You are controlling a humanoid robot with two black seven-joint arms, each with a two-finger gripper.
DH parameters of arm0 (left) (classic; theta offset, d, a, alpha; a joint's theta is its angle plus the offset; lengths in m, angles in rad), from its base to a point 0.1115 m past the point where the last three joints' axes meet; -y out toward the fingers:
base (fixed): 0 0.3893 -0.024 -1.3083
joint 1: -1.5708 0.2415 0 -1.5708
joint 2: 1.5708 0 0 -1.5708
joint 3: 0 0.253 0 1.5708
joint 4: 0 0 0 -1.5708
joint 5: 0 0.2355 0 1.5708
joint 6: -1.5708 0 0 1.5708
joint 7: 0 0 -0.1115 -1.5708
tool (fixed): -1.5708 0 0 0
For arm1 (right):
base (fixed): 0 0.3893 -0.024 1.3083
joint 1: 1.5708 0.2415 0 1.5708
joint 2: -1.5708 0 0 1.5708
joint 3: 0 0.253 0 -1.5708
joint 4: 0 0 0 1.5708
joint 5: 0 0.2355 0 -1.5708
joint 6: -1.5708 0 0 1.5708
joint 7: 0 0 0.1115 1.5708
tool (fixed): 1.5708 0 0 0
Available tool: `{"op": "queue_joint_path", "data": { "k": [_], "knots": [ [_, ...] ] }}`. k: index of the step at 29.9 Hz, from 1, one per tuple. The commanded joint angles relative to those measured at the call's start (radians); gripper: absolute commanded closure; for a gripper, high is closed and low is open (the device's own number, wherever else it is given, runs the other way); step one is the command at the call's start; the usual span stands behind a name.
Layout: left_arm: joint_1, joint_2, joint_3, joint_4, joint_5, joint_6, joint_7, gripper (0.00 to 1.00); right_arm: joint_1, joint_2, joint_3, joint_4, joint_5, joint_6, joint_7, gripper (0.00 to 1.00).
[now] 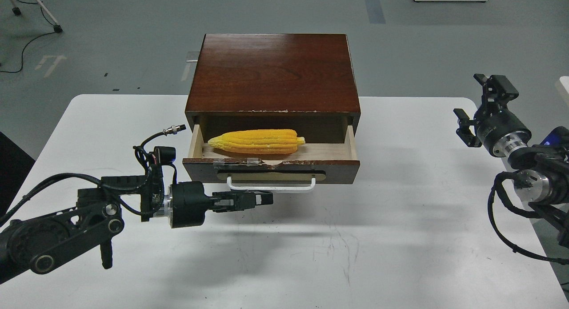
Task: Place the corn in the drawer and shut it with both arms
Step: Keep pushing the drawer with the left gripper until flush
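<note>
From the head view, the corn (258, 141) lies inside the drawer (271, 163), which is partly pulled out. So putting it in looks done; closing is left. The left claw (262, 198) is just below the handle (271, 185), fingers together, holding nothing. The right claw (478, 109) is open, well apart.

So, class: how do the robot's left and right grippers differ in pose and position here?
The left gripper points sideways, low, just before the drawer's white handle; the right gripper points nearly level, far from the drawer. The left's fingers lie close together; the right's are spread. Both are black and hold nothing.
</note>
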Motion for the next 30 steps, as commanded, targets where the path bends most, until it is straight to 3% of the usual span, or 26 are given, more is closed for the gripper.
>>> {"op": "queue_joint_path", "data": {
  "k": [1, 30],
  "knots": [
    [-0.021, -0.018, 0.001, 0.022, 0.0, -0.002, 0.0, 0.89, 0.002, 0.0, 0.0, -0.006, 0.0, 0.003, 0.0, 0.03],
    [-0.105, -0.156, 0.009, 0.226, -0.001, -0.003, 0.0, 0.88, 0.002, 0.0, -0.008, -0.012, 0.0, 0.007, 0.0, 0.02]
  ]
}}
